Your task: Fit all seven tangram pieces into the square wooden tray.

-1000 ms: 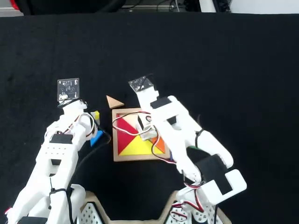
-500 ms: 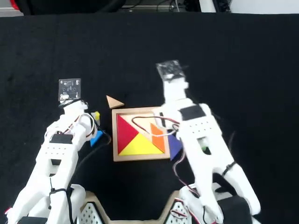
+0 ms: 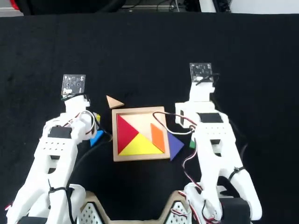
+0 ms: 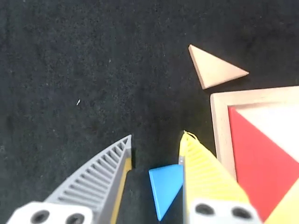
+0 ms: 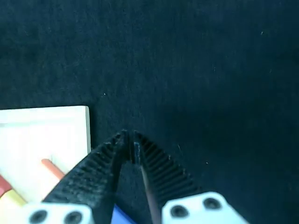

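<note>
The square wooden tray (image 3: 115, 140) holds a red triangle (image 3: 124, 130), a yellow triangle (image 3: 140, 147) and an orange parallelogram (image 3: 158, 136). A dark blue triangle (image 3: 175, 145) lies against the tray's right edge, with a small green piece (image 3: 192, 143) beside it. A tan triangle (image 3: 114, 101) (image 4: 215, 69) rests past the tray's far left corner. My left gripper (image 4: 157, 137) is open left of the tray, and a light blue triangle (image 4: 166, 189) (image 3: 96, 136) lies on the cloth between its fingers. My right gripper (image 5: 128, 135) is shut and empty just off the tray's far right corner (image 5: 86, 122).
Black cloth covers the whole table. The left arm (image 3: 58, 149) and right arm (image 3: 215, 149) flank the tray. The tray's far half (image 3: 140, 119) shows bare wood. Open cloth stretches beyond the tray and to both sides.
The right arm has swung from above the tray to its right side, uncovering the orange piece and the dark blue triangle. The left arm has barely shifted.
</note>
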Controlling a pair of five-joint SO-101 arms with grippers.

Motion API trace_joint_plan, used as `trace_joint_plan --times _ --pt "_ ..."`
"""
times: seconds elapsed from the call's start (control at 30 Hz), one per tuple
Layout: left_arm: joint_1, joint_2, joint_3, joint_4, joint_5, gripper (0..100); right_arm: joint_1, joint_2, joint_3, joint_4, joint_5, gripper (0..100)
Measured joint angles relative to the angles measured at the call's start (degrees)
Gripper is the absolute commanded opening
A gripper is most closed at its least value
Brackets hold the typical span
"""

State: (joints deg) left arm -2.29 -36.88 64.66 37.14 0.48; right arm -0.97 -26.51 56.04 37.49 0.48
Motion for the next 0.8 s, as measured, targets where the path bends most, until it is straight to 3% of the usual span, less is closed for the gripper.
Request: trace_joint_plan --times 0.27,0.5,0.8 --pt "0.0 0.0 0.1 2.6 0.0 17 0.0 0.0 0.0 3.8 1.9 1.6" --pt "0.1 0.0 7.0 -8.0 0.0 17 -2.5 0.0 0.0 18.3 9.9 1.5" --pt "0.2 0.0 7.3 -9.3 0.0 17 -3.1 0.0 0.0 19.3 12.0 1.5"
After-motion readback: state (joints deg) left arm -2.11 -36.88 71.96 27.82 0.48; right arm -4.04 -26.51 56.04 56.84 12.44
